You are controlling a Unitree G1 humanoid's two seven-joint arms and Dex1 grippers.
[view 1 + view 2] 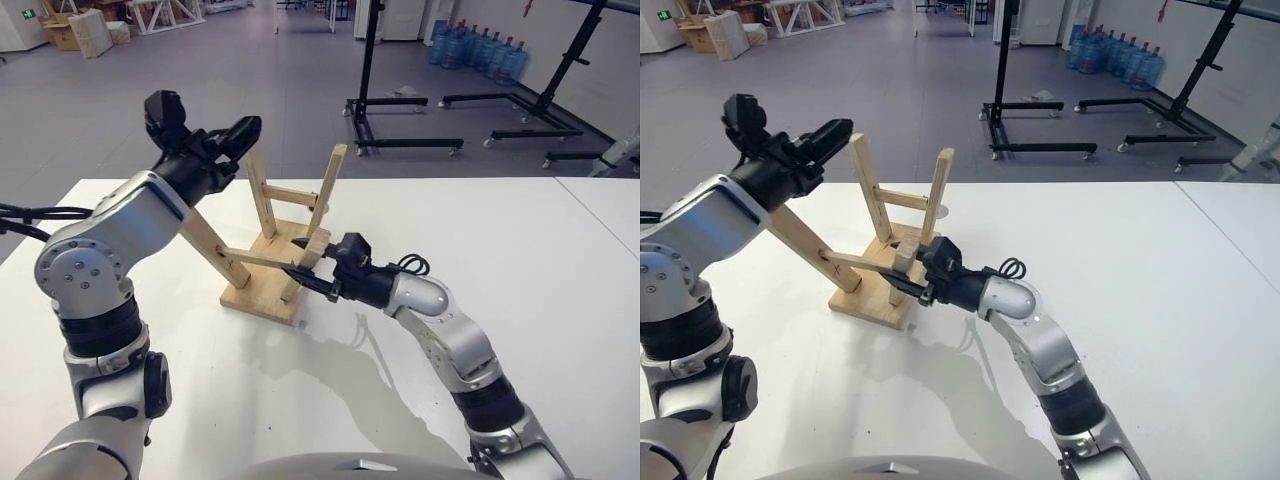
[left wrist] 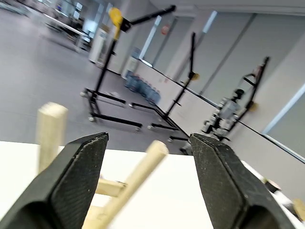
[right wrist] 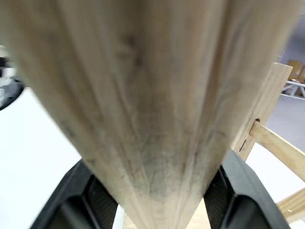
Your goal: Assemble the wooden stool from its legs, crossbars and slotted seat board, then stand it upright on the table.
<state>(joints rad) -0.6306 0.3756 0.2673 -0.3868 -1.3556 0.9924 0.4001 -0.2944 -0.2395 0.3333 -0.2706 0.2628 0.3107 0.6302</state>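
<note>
The wooden stool lies upside down, its slotted seat board (image 1: 258,296) flat on the white table (image 1: 520,260) and its legs pointing up. Two rear legs (image 1: 262,195) (image 1: 327,190) are joined by a crossbar (image 1: 292,196). A front leg (image 1: 213,250) leans out to the left, and a thin crossbar (image 1: 262,261) runs from it toward the other front leg (image 3: 157,119). My right gripper (image 1: 303,260) is shut on that leg well above the seat board. My left gripper (image 1: 245,130) hangs open beside the top of the left rear leg (image 2: 51,129), with nothing between its fingers (image 2: 71,186).
Beyond the table's far edge, black wheeled stands (image 1: 400,110) and several water bottles (image 1: 480,45) are on the floor. A second white table (image 1: 610,205) adjoins on the right. Open tabletop lies right of and in front of the stool.
</note>
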